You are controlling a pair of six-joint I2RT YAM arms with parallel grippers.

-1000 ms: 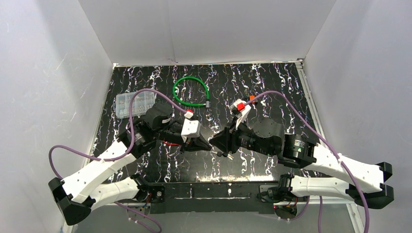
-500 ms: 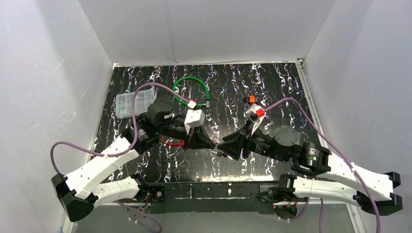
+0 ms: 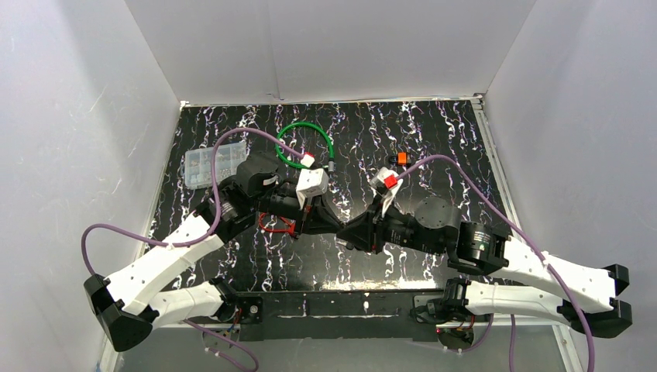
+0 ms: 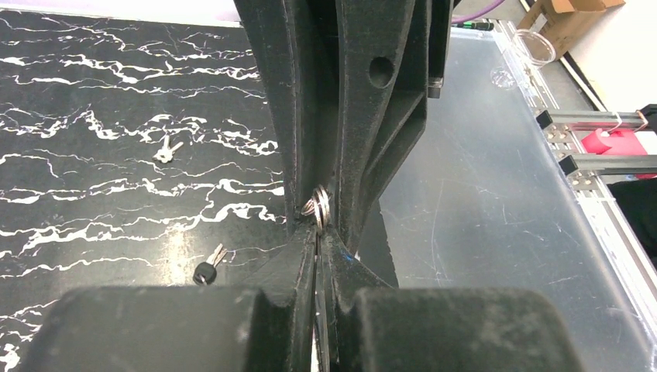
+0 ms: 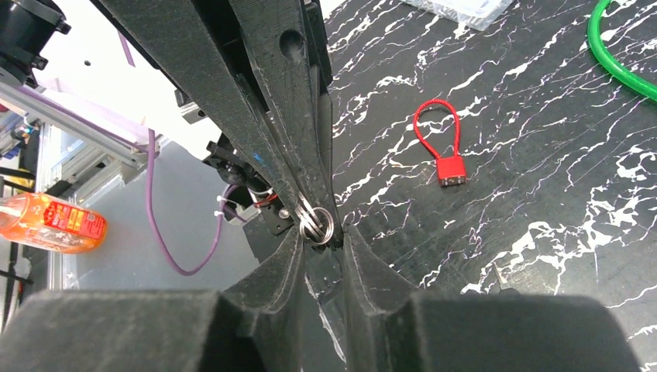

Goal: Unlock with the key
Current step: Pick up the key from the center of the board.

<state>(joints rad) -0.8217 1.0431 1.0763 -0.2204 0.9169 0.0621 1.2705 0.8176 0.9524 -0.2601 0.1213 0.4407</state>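
- Left end effector [image 4: 318, 236]: fingers shut tight, clamped on a metal key ring [image 5: 316, 222]; the ring's coils stick out just past its fingertips.
- Right end effector [image 5: 320, 246]: meets the left one tip to tip. Its fingers stand slightly apart and flank the same ring. Cannot tell whether they actually pinch it.
- The ring sits exactly at the junction of the two sets of fingertips, lifted clear of the bench [image 3: 434, 139].
- Landmark: red padlock [image 5: 445, 147] with a thin red cable shackle. It lies flat on the bench, shackle looped shut, touched by neither end effector.
- In the top view the junction is near the padlock, to its right; the left arm's wrist hangs over the padlock and hides part of it.
- Green cable loop [image 3: 304, 146]: beyond the padlock, toward the back wall, apart from it.
- Clear plastic box [image 3: 209, 167]: behind and left of the padlock, near the bench's left edge.
- Small orange item [image 3: 400, 158]: well right of the padlock and farther back; too small to identify.
- Two loose keys [image 4: 208, 267] lie flat on the bench in the left wrist view, one with a dark head. The padlock is outside that view, so their position relative to it cannot be told.
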